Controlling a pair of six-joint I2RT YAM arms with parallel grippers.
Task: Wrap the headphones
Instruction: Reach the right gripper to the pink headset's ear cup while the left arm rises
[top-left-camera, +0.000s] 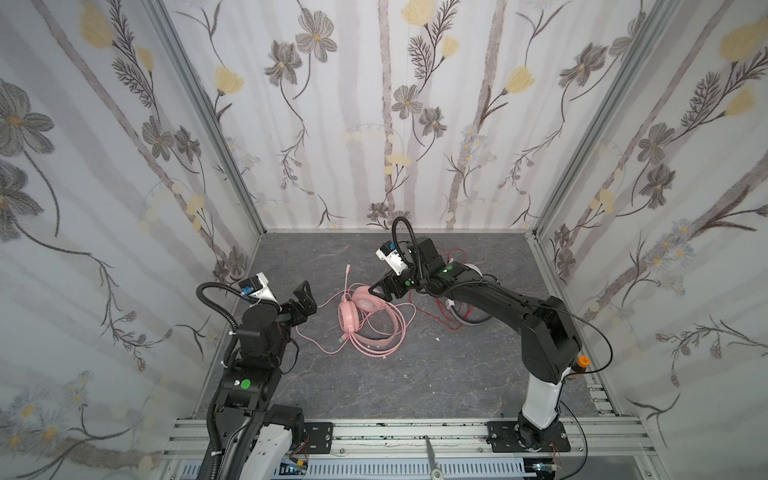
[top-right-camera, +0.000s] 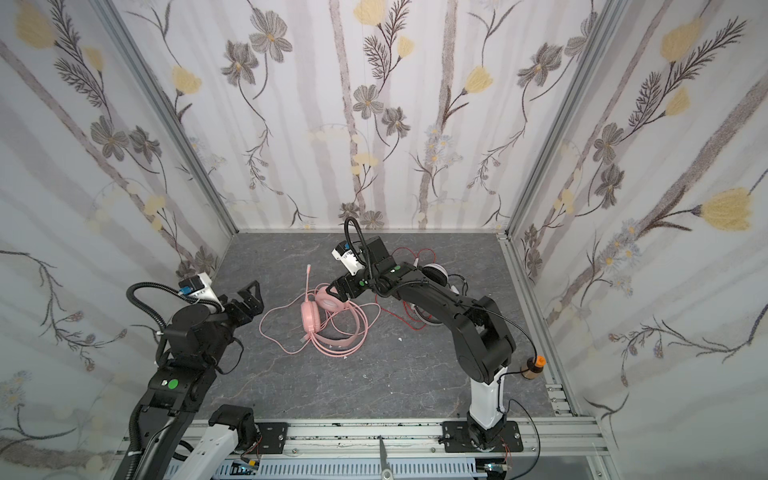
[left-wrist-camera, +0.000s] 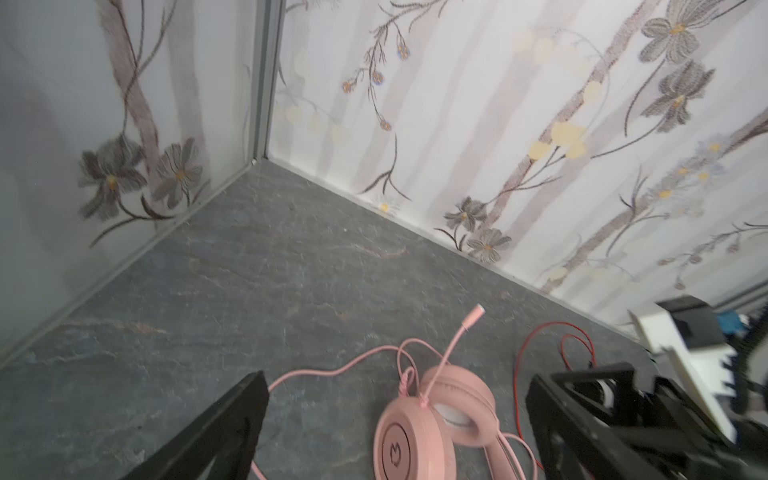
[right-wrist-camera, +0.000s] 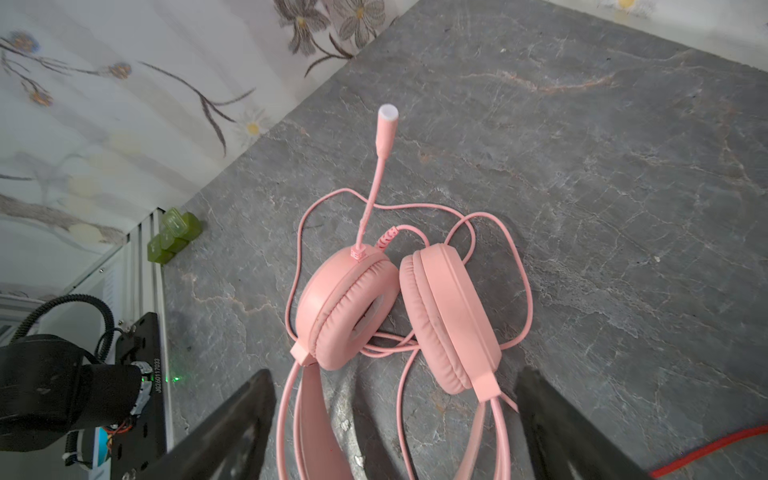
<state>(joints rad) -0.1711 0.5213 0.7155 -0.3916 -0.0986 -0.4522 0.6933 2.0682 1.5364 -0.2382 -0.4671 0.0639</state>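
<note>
Right pincer (top-left-camera: 379, 292) hangs, jaws apart, over pink headset (top-left-camera: 345, 316) on tabletop (top-left-camera: 415, 374).

The pink headset (right-wrist-camera: 345, 307) has smooth, matt plastic shells, and its earpads (right-wrist-camera: 434, 332) are soft, wrinkled leatherette. The table (right-wrist-camera: 582, 187) looks like matt grey stone with pale veins. The fingers (right-wrist-camera: 232, 424) are dull black plastic. Floral paper covers the walls (top-left-camera: 374, 104); the frame rail (top-left-camera: 374, 430) at 6 o'clock is brushed metal.

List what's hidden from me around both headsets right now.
- White-and-black headset: both top views, mostly behind the right arm.
- Pink headset headband: right wrist view, cut off at the frame edge.
- Red cord ends: under that arm in top views, cut off in wrist views.
</note>
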